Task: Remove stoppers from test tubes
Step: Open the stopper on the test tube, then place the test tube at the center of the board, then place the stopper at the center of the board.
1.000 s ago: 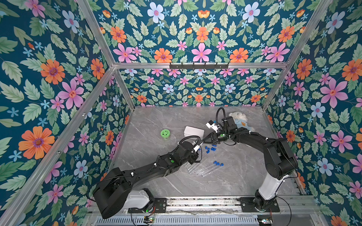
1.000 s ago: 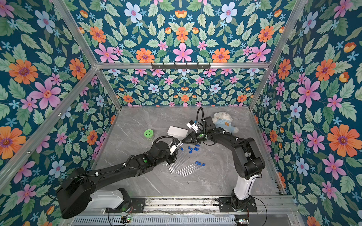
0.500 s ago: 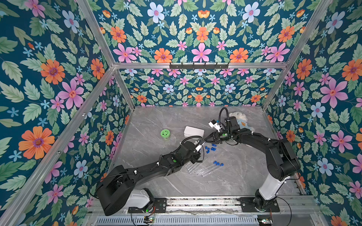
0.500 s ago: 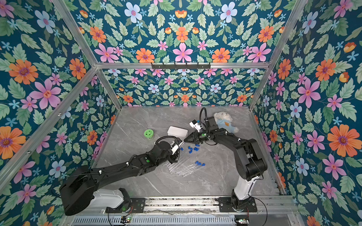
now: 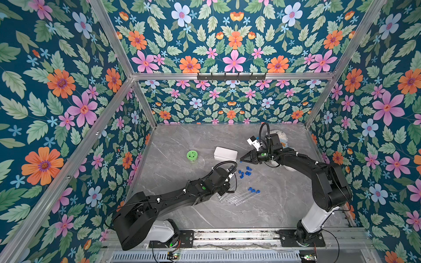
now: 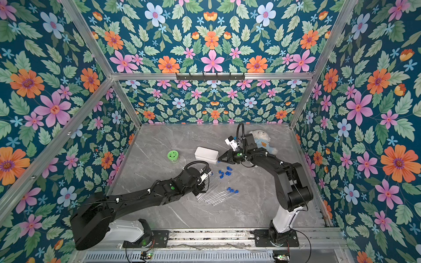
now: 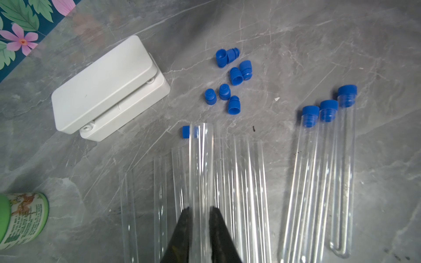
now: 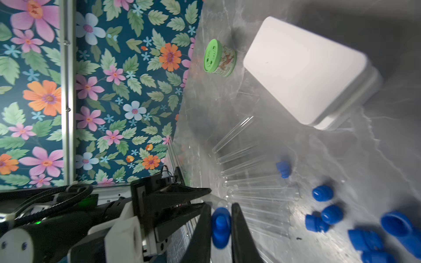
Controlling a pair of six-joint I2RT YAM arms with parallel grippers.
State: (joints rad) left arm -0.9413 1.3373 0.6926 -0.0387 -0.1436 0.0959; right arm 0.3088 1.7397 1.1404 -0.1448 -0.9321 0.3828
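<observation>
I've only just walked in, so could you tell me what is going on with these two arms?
The arms are unplugging test tubes. The left gripper is shut on a clear tube, and the right gripper is shut on a blue stopper, which is out of that tube. Several loose stoppers lie on the grey table near the open tubes. Three tubes there are still plugged.

No word or number can be made out anywhere. The small jar point(image 7: 25, 219) has a paper label point(image 7: 29, 230) with rows of green print under a brownish drawing, too blurred to read in the left wrist view. Its green lid point(image 8: 212, 55) bears dark marks that are also illegible. The plush toy point(image 6: 262, 136) wears a blue shirt point(image 6: 266, 146) with a small bear emblem.
</observation>
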